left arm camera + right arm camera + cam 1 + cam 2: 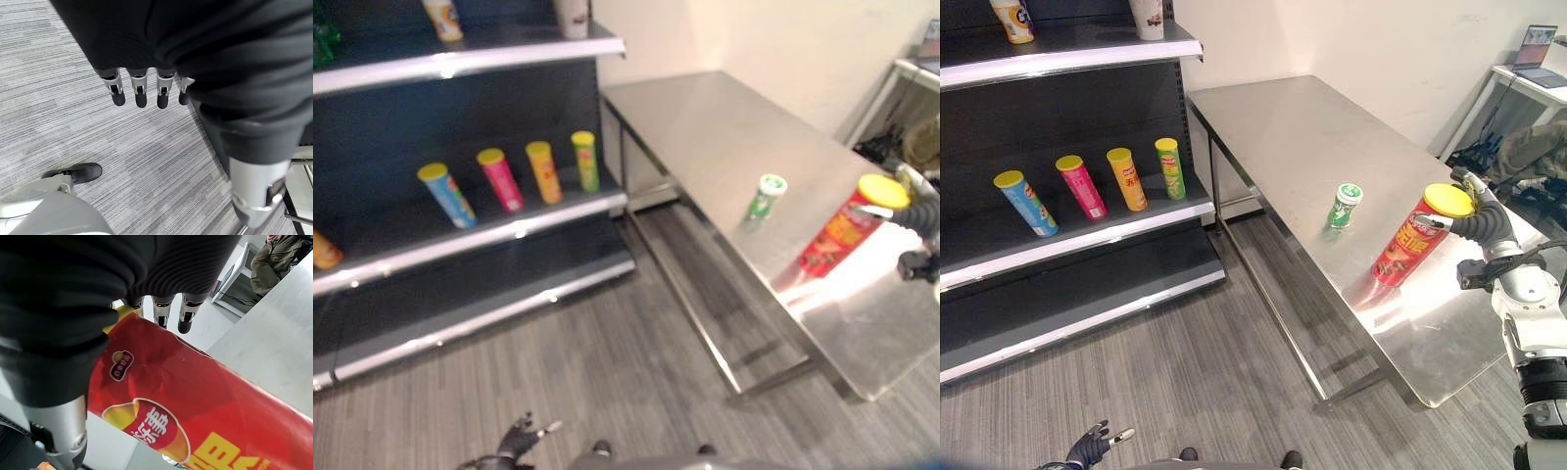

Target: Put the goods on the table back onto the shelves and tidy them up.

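My right hand (1477, 223) has its fingers open round the top of the red can (1410, 246), so it could tip; left hand (1089, 448) hangs open.

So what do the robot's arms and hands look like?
Each robot hand has silver fingers with dark tips and a thick silver thumb, the left robot hand and the right robot hand alike. A dark ribbed cover wraps the back and wrist. The right arm is silver-grey.
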Controlling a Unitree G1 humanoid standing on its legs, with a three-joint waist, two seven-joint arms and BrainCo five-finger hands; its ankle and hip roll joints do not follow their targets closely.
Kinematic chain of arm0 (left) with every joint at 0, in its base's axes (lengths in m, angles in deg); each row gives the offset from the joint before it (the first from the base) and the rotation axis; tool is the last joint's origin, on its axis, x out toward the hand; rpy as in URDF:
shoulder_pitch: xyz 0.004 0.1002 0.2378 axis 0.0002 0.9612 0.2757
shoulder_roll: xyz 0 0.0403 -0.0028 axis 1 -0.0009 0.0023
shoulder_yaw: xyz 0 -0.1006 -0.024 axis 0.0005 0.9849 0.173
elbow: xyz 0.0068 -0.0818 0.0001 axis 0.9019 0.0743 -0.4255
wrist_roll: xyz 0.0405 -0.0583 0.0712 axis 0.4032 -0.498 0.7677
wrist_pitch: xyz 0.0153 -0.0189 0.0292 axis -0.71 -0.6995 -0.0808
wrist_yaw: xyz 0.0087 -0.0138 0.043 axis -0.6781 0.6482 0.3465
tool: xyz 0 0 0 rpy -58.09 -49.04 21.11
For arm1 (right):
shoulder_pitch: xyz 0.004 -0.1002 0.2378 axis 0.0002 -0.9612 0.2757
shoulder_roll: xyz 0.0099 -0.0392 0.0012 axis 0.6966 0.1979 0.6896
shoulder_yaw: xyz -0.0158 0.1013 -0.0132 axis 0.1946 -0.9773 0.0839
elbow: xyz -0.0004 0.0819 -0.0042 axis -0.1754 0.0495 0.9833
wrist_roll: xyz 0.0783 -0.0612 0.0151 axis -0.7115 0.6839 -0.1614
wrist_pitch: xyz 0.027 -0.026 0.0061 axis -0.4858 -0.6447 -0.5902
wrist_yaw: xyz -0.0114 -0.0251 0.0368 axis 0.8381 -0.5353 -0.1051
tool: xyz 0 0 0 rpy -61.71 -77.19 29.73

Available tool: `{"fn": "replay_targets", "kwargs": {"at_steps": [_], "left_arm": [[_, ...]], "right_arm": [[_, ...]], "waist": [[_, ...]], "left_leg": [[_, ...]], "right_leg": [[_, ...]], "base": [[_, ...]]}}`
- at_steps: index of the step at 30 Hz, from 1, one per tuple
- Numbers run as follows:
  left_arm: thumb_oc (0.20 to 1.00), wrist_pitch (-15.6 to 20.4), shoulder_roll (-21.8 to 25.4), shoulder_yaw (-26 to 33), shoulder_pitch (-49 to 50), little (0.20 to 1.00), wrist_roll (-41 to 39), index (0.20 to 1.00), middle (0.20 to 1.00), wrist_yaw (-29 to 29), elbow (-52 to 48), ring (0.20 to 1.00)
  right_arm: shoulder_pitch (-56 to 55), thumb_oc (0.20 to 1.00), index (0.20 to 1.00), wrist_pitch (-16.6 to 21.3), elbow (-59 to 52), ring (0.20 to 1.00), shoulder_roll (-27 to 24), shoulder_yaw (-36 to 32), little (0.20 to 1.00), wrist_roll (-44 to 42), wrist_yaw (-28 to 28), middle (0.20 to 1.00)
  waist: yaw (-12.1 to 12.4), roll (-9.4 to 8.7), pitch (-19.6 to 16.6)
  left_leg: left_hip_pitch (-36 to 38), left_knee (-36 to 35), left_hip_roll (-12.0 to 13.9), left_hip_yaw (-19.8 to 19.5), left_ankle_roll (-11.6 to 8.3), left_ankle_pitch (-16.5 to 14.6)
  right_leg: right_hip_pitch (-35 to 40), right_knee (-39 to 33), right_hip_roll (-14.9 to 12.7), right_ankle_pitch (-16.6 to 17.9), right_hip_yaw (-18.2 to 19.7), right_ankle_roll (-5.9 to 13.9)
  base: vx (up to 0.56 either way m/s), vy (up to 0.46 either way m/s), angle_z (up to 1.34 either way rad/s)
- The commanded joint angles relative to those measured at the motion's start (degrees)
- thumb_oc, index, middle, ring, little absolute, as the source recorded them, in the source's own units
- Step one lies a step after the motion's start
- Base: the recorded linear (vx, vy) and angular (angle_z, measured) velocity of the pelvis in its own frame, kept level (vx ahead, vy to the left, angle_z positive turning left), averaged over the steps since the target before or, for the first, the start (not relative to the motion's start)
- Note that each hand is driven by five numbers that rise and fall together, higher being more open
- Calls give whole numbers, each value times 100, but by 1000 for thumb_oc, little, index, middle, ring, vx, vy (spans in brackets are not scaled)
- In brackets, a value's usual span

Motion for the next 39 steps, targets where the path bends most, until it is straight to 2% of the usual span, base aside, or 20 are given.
{"fn": "replay_targets", "kwargs": {"at_steps": [1, 8, 9, 10, 11, 12, 16, 21, 27, 29, 31, 33, 35, 37, 39], "left_arm": [[1000, 158, 142, -320, -378, 1000, 73, 1000, 1000, 70, 90, 1000], [1000, 151, 126, -365, -357, 1000, 60, 1000, 1000, 88, 94, 1000], [1000, 149, 136, -361, -362, 1000, 58, 1000, 1000, 93, 96, 1000], [1000, 155, 135, -358, -357, 1000, 45, 1000, 1000, 97, 93, 1000], [1000, 154, 137, -353, -355, 1000, 36, 1000, 1000, 98, 83, 1000], [1000, 154, 136, -351, -354, 1000, 36, 1000, 1000, 98, 82, 1000], [1000, 158, 148, -360, -343, 1000, 23, 1000, 1000, 93, 76, 1000], [1000, 166, 169, -333, -378, 1000, 23, 1000, 1000, 108, 79, 1000], [1000, 148, 229, -262, -423, 1000, -14, 1000, 1000, 111, -20, 1000], [1000, 144, 213, -195, -394, 1000, -74, 1000, 1000, 120, -90, 1000], [1000, 134, 202, -178, -384, 1000, -122, 1000, 1000, 130, -121, 1000], [1000, 134, 143, -91, -337, 1000, -220, 1000, 1000, 143, -218, 1000], [1000, 118, 113, -91, -324, 1000, -233, 1000, 1000, 134, -241, 1000], [1000, 123, 55, -19, -275, 1000, -343, 1000, 1000, 176, -384, 1000], [1000, 116, 38, 21, -250, 1000, -365, 1000, 1000, 197, -438, 1000]], "right_arm": [[678, 1000, 1000, 151, 88, 1000, -627, 298, 1000, 86, 25, 1000], [838, 1000, 1000, 49, 213, 1000, -809, 684, 1000, 331, -52, 1000], [904, 834, 834, 20, 221, 834, -860, 799, 834, 355, -101, 834], [928, 489, 489, 7, 224, 489, -877, 848, 489, 314, -140, 489], [936, 294, 294, 0, 216, 294, -903, 892, 294, 305, -178, 294], [941, 200, 200, 0, 218, 200, -903, 896, 200, 304, -179, 200], [940, 200, 200, -40, 169, 200, -1103, 1004, 200, 342, -275, 200], [788, 200, 200, -19, 69, 200, -1165, 815, 200, 185, -278, 200], [620, 200, 200, 64, -241, 200, -1127, 364, 200, -67, -100, 200], [473, 200, 200, 262, -550, 200, -847, -199, 200, -343, 162, 200], [467, 200, 200, 331, -681, 200, -725, -335, 200, -376, 277, 200], [445, 200, 200, 514, -1177, 200, -317, -710, 200, -463, 522, 200], [374, 200, 200, 526, -1313, 200, -228, -837, 200, -425, 582, 200], [315, 200, 200, 598, -1824, 200, -7, -987, 200, -216, 769, 200], [303, 200, 200, 601, -1987, 200, 66, -1004, 200, -136, 809, 200]], "waist": [[242, 28, -141], [237, 9, -128], [232, -2, -122], [227, -7, -119], [226, -12, -116], [224, -11, -116], [201, -35, -112], [163, -36, -104], [201, -4, -57], [276, 64, -40], [323, 96, -17], [469, 200, 93], [491, 221, 103], [612, 288, 224], [624, 317, 215]], "left_leg": [[-185, 3, 173, -486, -371, -128], [-182, 3, 183, -479, -383, -114], [-182, 3, 184, -479, -387, -110], [-182, 3, 183, -477, -389, -110], [-185, 3, 182, -479, -391, -106], [-186, 3, 182, -480, -391, -106], [-198, 3, 187, -479, -409, -95], [-214, 3, 201, -491, -439, -81], [-349, 3, 305, -589, -599, 58], [-483, 3, 382, -724, -692, 163], [-540, 3, 409, -788, -716, 213], [-652, 3, 420, -962, -747, 311], [-710, 3, 391, -1004, -747, 374], [-852, 93, 422, -874, -812, 483], [-866, 77, 478, -786, -795, 494]], "right_leg": [[348, 86, -113, -323, -274, 296], [357, 77, -110, -315, -288, 294], [356, 72, -108, -312, -285, 294], [356, 72, -106, -310, -282, 292], [357, 72, -105, -309, -286, 292], [357, 72, -105, -310, -287, 292], [359, 74, -100, -318, -308, 289], [375, 74, -92, -340, -343, 279], [364, 42, 6, -433, -486, 207], [349, 42, 90, -555, -614, 155], [346, 42, 122, -591, -656, 126], [364, 42, 162, -686, -737, 75], [361, 42, 138, -685, -817, 72], [454, 42, 19, -676, -1078, 83], [457, 42, -15, -639, -1167, 95]], "base": [[4, -2, 6], [0, 0, 1], [0, 0, 0], [0, 0, 0], [0, 0, 0], [0, 0, 0], [0, 0, 0], [-3, -16, 1], [-21, -76, 15], [-33, -125, 30], [-31, -103, 49], [-40, -73, 31], [-36, 10, 35], [-80, 47, 50], [-45, 67, 50]]}}
